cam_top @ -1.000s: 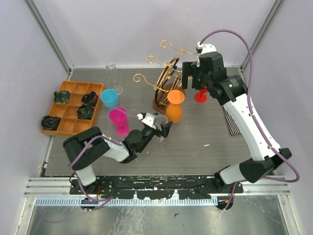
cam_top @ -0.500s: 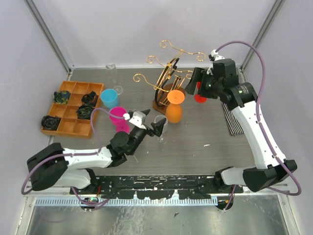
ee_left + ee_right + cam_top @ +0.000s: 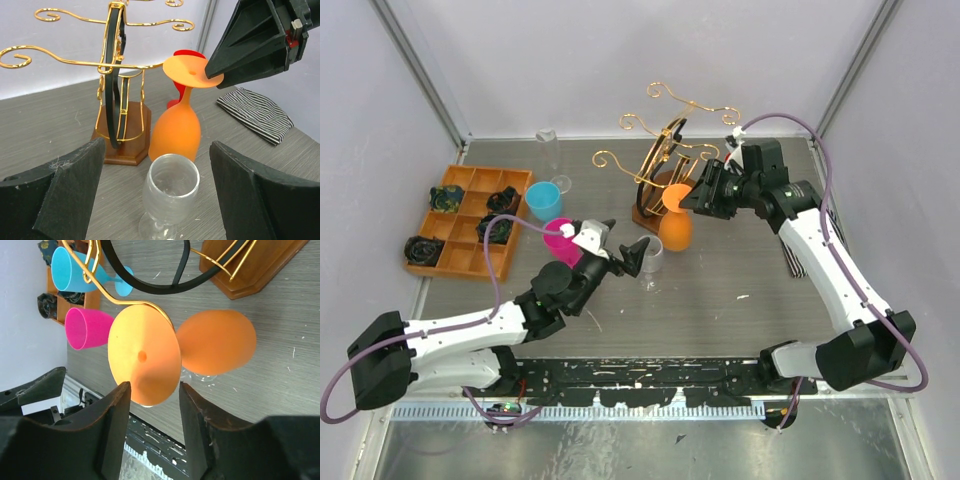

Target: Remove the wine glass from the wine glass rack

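The rack (image 3: 115, 75) stands near the middle of the table's (image 3: 740, 275) far edge. A wooden tray (image 3: 480, 257) of dark bundles lies by the left edge, with a blue cup (image 3: 542, 200) and a pink cup (image 3: 558, 232) between it and the rack. A striped cloth (image 3: 255, 112) lies toward the right edge. A red glass (image 3: 186, 54) sits just behind the hanging glass's foot. A clear glass (image 3: 170, 192) stands upright just in front of the rack, close to the hanging bowl.

The rack is thin gold wire with curled arm ends, a black arch and a brown wooden base. The table is grey with a fine wood grain.

The wine glass (image 3: 675, 232), matte orange, hangs upside down from a near arm of the rack: flat round foot on the wire, egg-shaped bowl below, next to the base.

The right gripper (image 3: 155, 386) is at the foot from the right. Its fingers (image 3: 117, 430) stand apart with the disc's rim reaching between them. They do not pinch it yet.

The left gripper (image 3: 157, 147) is spread wide, its fingers higher than the clear glass without touching it and short of the orange bowl.
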You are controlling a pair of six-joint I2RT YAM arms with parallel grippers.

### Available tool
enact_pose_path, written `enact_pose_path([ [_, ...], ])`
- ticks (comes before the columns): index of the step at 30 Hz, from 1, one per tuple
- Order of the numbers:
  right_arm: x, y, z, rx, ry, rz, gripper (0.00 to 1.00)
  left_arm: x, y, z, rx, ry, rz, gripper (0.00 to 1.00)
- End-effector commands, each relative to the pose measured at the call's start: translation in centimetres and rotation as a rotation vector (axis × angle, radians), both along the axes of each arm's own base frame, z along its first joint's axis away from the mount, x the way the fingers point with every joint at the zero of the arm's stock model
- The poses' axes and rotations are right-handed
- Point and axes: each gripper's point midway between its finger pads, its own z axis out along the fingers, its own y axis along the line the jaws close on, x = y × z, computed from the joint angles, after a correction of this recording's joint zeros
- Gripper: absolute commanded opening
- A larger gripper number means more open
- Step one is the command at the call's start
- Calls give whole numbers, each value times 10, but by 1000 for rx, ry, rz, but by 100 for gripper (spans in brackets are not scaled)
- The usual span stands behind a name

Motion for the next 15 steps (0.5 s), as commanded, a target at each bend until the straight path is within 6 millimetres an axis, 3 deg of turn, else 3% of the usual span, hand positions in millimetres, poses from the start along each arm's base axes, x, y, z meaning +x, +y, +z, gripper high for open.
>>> enact_pose_path([
  [1,7,12,25,96,-83,30,47,1,4,10,-1,0,22,91],
  [4,10,12,22,99,-81,32,41,1,3,10,-1,6,21,91],
  [13,15,0,40,129,-128,-12,1,1,7,12,15,11,32,91],
  [15,17,-4,44,147,-135,-30,1,1,7,12,14,11,31,91],
])
